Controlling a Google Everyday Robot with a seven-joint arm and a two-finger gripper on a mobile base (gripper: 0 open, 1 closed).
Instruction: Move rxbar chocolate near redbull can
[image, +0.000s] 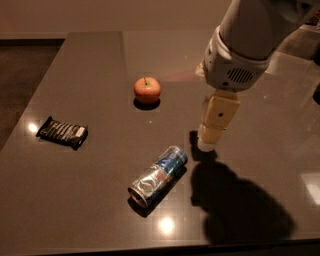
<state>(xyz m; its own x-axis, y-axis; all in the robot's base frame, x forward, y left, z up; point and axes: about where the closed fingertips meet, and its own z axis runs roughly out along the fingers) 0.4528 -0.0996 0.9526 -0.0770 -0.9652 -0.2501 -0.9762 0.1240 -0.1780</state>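
A: Zero progress. Flat black-wrapped rxbar chocolate (62, 132) lies far left, untouched.
B: Target? Claw?
A: Slim silver-blue redbull can (158, 169) lies on its side, centre, well apart from it. Cream gripper (207, 142) hovers just right; open or closed, can't tell. Grasp and move pending.

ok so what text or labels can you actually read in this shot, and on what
Snack bar: white lettering on the black wrapper, too blurred to read.
Can, lying on its side: blue and silver print, no legible words.
Apple: no text.
Gripper, hanging near the Can's blue end: no readable marking.
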